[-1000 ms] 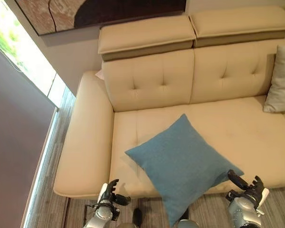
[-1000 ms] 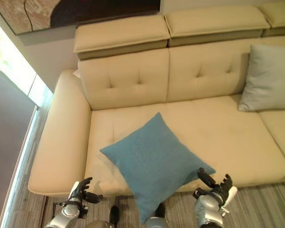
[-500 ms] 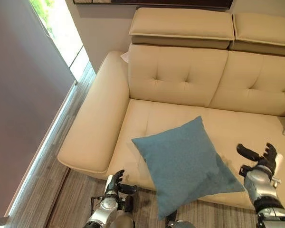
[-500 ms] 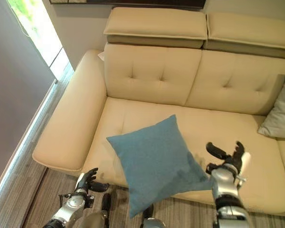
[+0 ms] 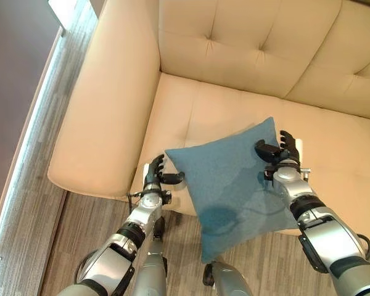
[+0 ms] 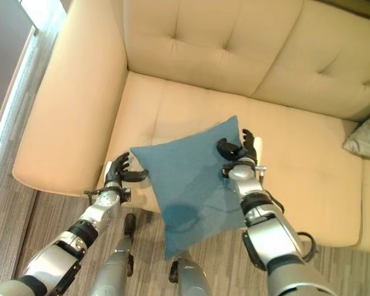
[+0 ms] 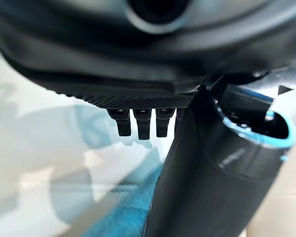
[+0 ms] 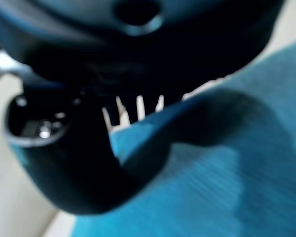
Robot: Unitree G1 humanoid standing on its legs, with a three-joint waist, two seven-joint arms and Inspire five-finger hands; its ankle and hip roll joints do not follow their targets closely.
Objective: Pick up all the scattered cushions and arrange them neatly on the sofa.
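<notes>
grey cushion (image 6: pixel 365 139): cut off by the edge, at the sofa's (image 6: pixel 191 55) far right.
blue cushion (image 5: pixel 234 185): lower corner overhangs the sofa's front.

A grey wooden floor (image 5: pixel 55 234) lies in front of the seat. At its far left edge runs a bright strip of light (image 5: pixel 18 166).

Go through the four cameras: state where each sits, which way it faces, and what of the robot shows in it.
Left eye view: on the head, facing down at the sofa and blue cushion; both arms show, left hand and right hand at the cushion's corners.
Right eye view: same scene from slightly aside.
Left wrist view: along the left hand's fingers toward cushion and sofa.
Right wrist view: along the right hand, over the cushion.
All four share the cushion.
</notes>
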